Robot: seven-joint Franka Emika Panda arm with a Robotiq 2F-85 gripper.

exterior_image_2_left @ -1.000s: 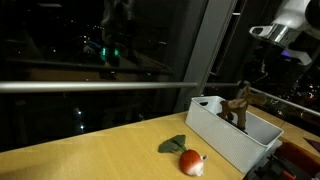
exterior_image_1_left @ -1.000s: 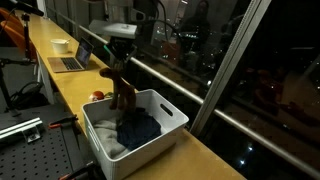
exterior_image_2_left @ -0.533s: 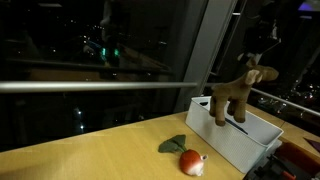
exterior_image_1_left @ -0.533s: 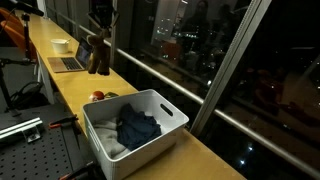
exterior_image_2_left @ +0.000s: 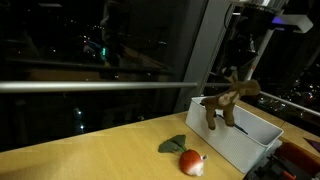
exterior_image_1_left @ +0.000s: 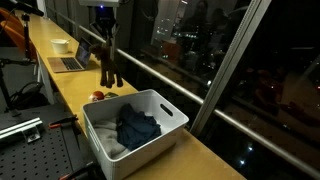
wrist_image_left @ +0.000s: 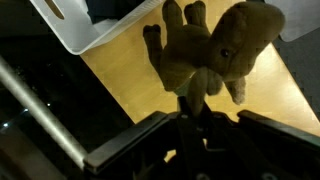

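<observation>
A brown plush animal (exterior_image_1_left: 108, 63) hangs in the air above the wooden table, past the far end of the white bin (exterior_image_1_left: 171, 109). My gripper (exterior_image_1_left: 105, 38) comes down from above and is shut on a thin part at the toy's top. In an exterior view the plush animal (exterior_image_2_left: 224, 102) dangles beside the bin's (exterior_image_2_left: 236, 147) near end, under the gripper (exterior_image_2_left: 238, 74). In the wrist view the plush animal (wrist_image_left: 206, 48) fills the middle, pinched by the gripper (wrist_image_left: 190, 96), with the bin's corner (wrist_image_left: 78, 30) at upper left.
A blue cloth (exterior_image_1_left: 137, 128) lies inside the bin. A red toy vegetable with green leaves (exterior_image_2_left: 190, 162) rests on the table near the bin. A laptop (exterior_image_1_left: 70, 61) and a white bowl (exterior_image_1_left: 61, 45) sit farther along. Dark windows with a rail border the table.
The plush animal was still inside the bin a second ago. The gripper has carried it past the bin's end, over the table.
</observation>
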